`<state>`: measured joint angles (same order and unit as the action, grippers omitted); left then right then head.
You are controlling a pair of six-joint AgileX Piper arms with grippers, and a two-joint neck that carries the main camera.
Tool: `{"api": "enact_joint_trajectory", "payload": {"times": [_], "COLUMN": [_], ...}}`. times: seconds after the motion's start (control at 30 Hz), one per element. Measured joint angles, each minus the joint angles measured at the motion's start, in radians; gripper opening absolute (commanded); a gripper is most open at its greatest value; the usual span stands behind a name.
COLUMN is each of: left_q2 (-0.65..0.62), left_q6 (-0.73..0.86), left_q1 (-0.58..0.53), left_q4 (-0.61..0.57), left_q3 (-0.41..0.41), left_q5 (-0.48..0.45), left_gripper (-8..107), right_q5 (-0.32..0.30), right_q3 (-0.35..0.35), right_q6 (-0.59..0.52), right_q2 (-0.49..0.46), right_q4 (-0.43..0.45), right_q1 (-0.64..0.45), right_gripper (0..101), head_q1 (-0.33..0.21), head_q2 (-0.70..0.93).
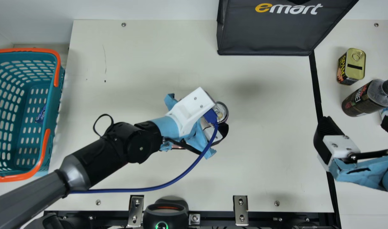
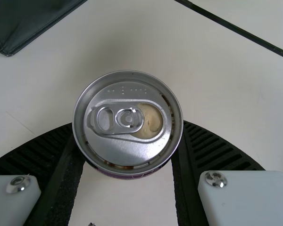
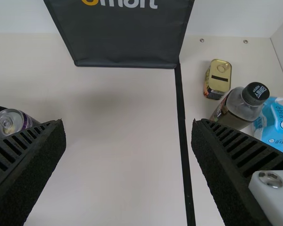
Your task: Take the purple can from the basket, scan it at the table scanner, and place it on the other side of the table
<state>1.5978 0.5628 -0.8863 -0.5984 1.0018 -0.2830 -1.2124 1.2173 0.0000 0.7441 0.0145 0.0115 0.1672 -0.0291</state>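
Purple can (image 2: 127,125) has a round silver lid (image 2: 127,148) and pull tab (image 2: 115,118).

all three views look down at the table (image 1: 260,143).

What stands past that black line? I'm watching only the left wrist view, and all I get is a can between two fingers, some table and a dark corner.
Observer: A gold-topped tin, for one.
Operator: And the other robot hand, is it holding anything?
Observer: No, the right gripper is open with nothing in its grasp.
Operator: Anything in the basket?
Observer: Yes, a small blue packet shows inside the teal basket.
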Motion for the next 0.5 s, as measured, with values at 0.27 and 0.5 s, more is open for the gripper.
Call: {"api": "enact_joint_trajectory", "payload": {"times": [0.27,0.5], "left_q2": [0.009,0.01], "left_q6": [-0.132,-0.194], "left_q1": [-0.01,-0.014], "left_q4": [0.119,0.167], "left_q3": [0.03,0.044], "left_q5": [-0.028,-0.047], "left_gripper": [49,72], "right_q5": [-0.001,-0.001], "right_q3": [0.0,0.0], "right_q6": [0.0,0.0], "right_q2": [0.0,0.0], "right_q4": [0.0,0.0], "right_q1": [0.0,0.0], "right_gripper": [95,95], "head_q1": [-0.002,-0.002], "head_q2": [0.0,0.0]}}
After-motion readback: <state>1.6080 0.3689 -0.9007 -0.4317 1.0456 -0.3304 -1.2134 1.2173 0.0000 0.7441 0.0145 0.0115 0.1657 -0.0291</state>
